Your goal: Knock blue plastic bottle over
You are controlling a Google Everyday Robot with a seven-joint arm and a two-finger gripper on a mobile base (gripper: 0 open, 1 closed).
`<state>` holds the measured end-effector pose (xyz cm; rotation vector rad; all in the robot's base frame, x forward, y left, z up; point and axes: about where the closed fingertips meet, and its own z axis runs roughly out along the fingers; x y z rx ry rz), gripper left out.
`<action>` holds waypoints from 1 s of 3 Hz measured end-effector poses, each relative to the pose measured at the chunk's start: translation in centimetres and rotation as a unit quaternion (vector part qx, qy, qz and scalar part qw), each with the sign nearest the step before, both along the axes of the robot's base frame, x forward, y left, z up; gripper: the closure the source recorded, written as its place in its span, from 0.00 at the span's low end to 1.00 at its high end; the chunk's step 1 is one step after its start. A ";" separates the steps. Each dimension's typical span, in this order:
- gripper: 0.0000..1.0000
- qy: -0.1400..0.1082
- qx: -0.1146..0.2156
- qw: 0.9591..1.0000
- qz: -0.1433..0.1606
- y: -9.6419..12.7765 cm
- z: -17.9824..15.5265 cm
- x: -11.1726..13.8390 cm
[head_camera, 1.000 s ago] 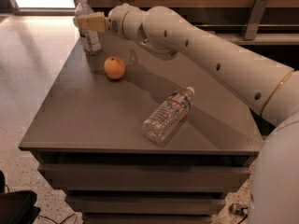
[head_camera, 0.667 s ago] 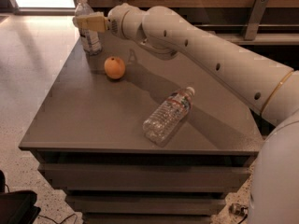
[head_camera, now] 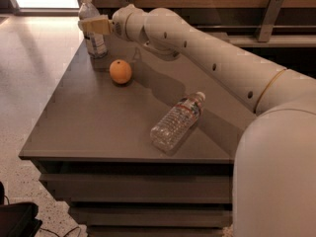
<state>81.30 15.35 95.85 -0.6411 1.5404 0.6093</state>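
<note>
The blue plastic bottle (head_camera: 95, 42) stands upright at the far left corner of the table (head_camera: 98, 117); it has a white cap and a wide pale label. My gripper (head_camera: 94, 24) reaches in from the right at the end of the long white arm (head_camera: 207, 53). It sits at the bottle's upper part, level with its shoulder and against it or just in front of it. The bottle's upper body is partly hidden behind the gripper.
An orange (head_camera: 120, 71) sits on the table just in front and right of the bottle. A clear ribbed bottle with a red-white label (head_camera: 177, 121) lies on its side near the table's right front. A wooden wall and a shelf run behind the table.
</note>
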 end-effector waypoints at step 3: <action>0.00 -0.010 0.016 0.998 0.058 2.5 -1.6 3.6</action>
